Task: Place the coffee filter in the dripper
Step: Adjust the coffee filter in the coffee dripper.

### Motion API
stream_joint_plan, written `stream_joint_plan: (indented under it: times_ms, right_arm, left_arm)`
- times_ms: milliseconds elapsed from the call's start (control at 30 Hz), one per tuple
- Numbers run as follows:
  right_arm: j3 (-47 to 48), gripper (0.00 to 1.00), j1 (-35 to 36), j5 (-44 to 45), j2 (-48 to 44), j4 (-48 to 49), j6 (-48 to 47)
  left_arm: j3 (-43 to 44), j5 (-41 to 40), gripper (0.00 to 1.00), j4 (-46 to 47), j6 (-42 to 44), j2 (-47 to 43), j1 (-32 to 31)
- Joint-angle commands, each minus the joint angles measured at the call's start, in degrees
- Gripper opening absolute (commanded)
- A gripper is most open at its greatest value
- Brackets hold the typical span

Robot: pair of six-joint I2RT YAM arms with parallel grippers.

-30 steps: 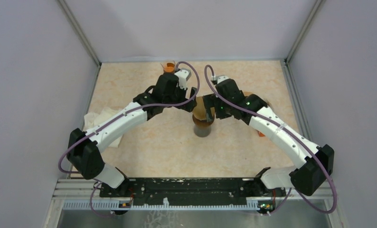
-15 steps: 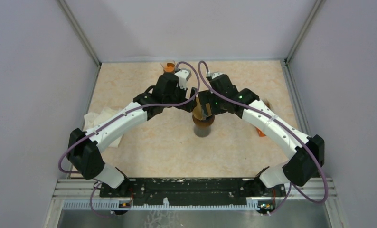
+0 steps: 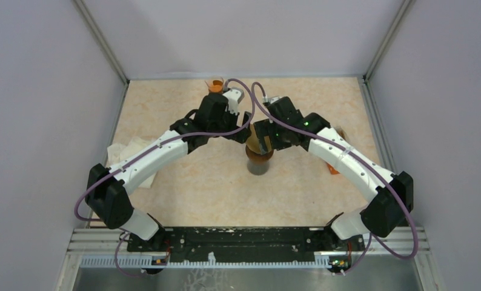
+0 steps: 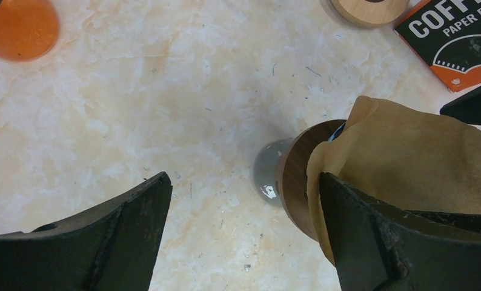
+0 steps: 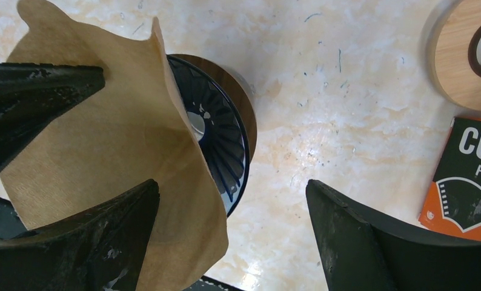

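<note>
The coffee filter is a brown paper cone, opened, with a wavy edge. It leans tilted over one part of the mouth of the dripper and touches one finger of the left gripper. The dripper, dark and ribbed inside with a wooden collar, stands below the right gripper, between its spread fingers.
</note>
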Motion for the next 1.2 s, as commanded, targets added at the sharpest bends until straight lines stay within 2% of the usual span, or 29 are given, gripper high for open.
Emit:
stream_joint_plan:
  times_ms: [0, 533, 1167]
  right_arm:
    - [1.5, 0.91, -0.9, 0.9, -1.2, -1.4, -1.4]
    - [1.8, 0.91, -1.3, 0.1, -1.7, -2.3, -3.5]
    - [-0.3, 0.92, -1.4, -1.1, -4.6, 5.5, -0.8]
  left_arm:
    - [2.0, -0.2, 0.96, -1.0, 0.2, 0.4, 0.1]
    - [2.6, -1.1, 0.96, -2.5, 0.1, 1.0, 0.3]
    - [3.3, 1.4, 0.97, -2.6, -0.4, -0.2, 0.3]
